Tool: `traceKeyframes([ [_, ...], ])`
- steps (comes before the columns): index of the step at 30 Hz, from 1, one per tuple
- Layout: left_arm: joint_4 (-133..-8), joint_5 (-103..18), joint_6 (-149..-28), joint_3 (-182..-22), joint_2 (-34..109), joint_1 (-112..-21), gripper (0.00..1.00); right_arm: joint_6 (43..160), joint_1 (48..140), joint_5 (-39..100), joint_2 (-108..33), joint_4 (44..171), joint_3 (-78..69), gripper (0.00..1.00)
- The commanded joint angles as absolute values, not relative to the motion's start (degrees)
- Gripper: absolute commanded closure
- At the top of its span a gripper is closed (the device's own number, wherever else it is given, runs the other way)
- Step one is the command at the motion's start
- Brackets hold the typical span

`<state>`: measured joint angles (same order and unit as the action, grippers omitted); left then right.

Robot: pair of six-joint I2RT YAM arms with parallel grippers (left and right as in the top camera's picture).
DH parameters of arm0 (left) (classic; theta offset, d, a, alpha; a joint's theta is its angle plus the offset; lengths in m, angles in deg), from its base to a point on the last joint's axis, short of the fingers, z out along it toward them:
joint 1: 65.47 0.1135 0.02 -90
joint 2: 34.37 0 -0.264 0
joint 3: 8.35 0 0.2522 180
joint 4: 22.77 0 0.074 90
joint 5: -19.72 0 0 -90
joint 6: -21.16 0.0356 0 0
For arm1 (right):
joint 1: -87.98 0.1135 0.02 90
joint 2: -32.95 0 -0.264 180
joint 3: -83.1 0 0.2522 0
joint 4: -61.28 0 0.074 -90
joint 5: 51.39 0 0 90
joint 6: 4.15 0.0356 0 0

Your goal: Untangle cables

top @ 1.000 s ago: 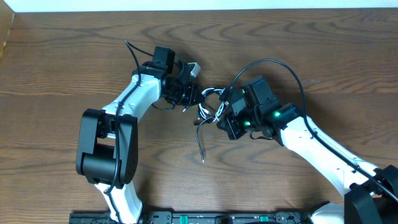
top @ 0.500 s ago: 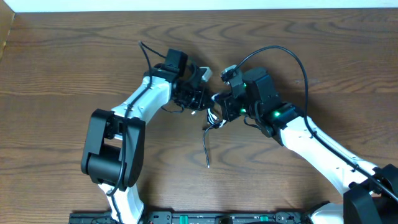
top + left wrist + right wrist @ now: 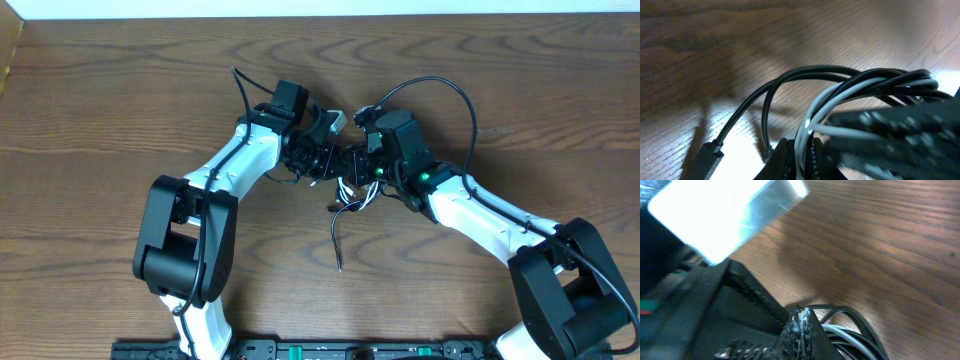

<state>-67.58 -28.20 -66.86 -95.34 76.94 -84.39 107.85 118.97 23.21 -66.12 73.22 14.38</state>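
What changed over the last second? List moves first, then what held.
The left pincer and right pincer closed in on each other, the right one also moving forward; the gap between them is nearly gone. The cables shifted slightly rightward with them. Unchanged: both pincers shut on the cables, the black end trailing loose.

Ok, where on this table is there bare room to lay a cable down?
Bare table along the far edge, beyond the left arm and right arm; outside the left arm; at the front between them. Crowded mid-table, where left gripper and right gripper hold the cables.
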Motion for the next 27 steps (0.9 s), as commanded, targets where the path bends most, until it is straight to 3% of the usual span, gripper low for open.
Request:
traceKeyframes([
  [1, -67.5, -26.0, -65.6, -96.2, 75.4, -84.8, 0.93, 108.9, 119.2, 25.6, -67.0, 74.9, 14.5, 0.99],
  [11, -67.5, -28.8, -65.7, -96.2, 75.4, -84.8, 0.93, 107.4, 119.2, 25.6, -67.0, 87.1, 14.5, 0.99],
  [22, -67.5, -28.7, -65.7, -96.2, 75.4, -84.8, 0.93, 106.4, 118.4, 25.6, -65.1, 88.3, 13.0, 0.98],
  [23, -67.6, -28.7, -65.7, -96.2, 75.4, -84.8, 0.92, 106.4, 118.0, 25.6, -64.5, 88.7, 12.7, 0.96],
  [27, -67.5, -28.2, -65.7, -96.2, 75.4, -84.8, 0.93, 106.4, 116.5, 25.3, -61.9, 91.2, 11.8, 0.67],
])
